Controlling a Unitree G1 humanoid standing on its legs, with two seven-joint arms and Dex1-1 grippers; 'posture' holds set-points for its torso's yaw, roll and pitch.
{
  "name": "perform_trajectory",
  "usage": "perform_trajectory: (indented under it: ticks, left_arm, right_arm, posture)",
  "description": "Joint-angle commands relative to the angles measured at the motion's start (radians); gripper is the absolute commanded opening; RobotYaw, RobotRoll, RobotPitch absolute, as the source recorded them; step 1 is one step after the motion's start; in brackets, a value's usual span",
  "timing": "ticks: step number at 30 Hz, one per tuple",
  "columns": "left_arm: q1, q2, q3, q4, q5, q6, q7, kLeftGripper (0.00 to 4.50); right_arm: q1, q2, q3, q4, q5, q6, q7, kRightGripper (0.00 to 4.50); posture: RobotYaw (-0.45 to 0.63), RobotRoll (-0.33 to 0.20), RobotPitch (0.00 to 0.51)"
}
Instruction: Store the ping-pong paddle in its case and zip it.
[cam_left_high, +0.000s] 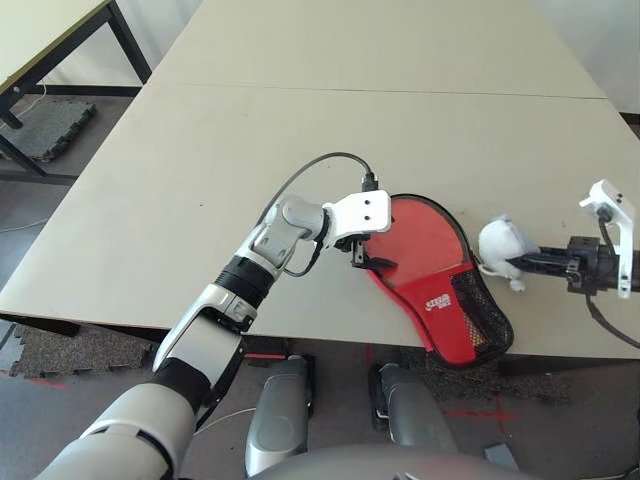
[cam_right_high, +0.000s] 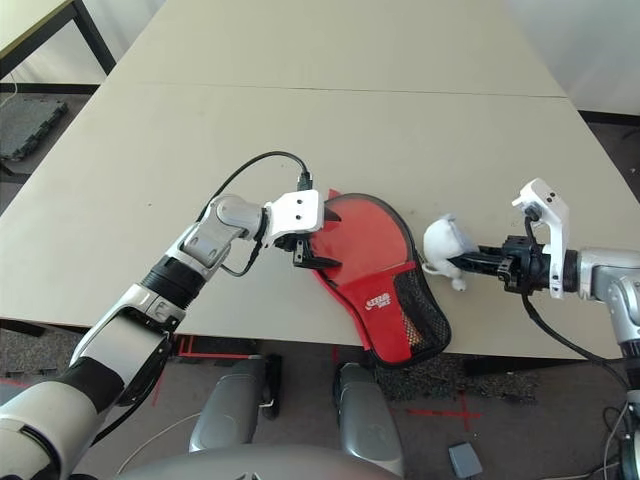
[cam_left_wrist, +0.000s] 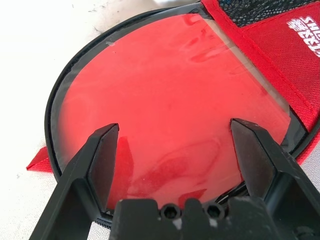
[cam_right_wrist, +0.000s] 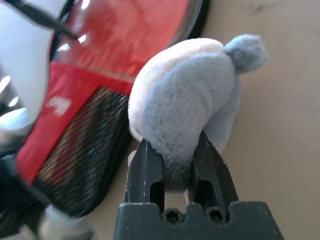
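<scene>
Red rubber face of the ping-pong paddle (cam_left_wrist: 170, 105) shows glossy and round inside the case (cam_left_high: 455, 305), ringed by the black zipper rim. In the left eye view the case lies at the lower right of centre, near the front edge of the beige table (cam_left_high: 300, 120), its round end toward the table's middle and its narrow end overhanging the front edge. The paddle's handle cannot be made out. The narrow half of the case is red fabric with a small white logo and a black mesh pocket on its right side.

Left gripper (cam_left_high: 365, 255) sits at the left rim of the case's round end, just right of picture centre. In the left wrist view its two black fingers (cam_left_wrist: 102, 150) stand wide apart over the red face, gripping nothing; contact with the rim cannot be judged.

Right gripper (cam_right_high: 480, 262) enters from the right edge of the right eye view, pointing left. Its fingers are clamped on a white-and-grey plush toy (cam_right_high: 447, 240), seen close up in the right wrist view (cam_right_wrist: 185, 105) pinched between the two fingers. The toy sits just right of the case; touching or not cannot be told.

A black cable (cam_left_high: 310, 170) loops over the left wrist.
</scene>
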Motion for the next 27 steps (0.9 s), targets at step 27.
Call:
perform_trajectory:
  ticks: [27]
  left_arm:
    - [0.080,0.034,-0.056,-0.023,0.035,0.050,-0.026,4.50]
  right_arm:
    - [0.160,-0.224,0.039,0.116,-0.044,-0.075,0.198,0.70]
  posture:
    - [0.03,0.000,0.175]
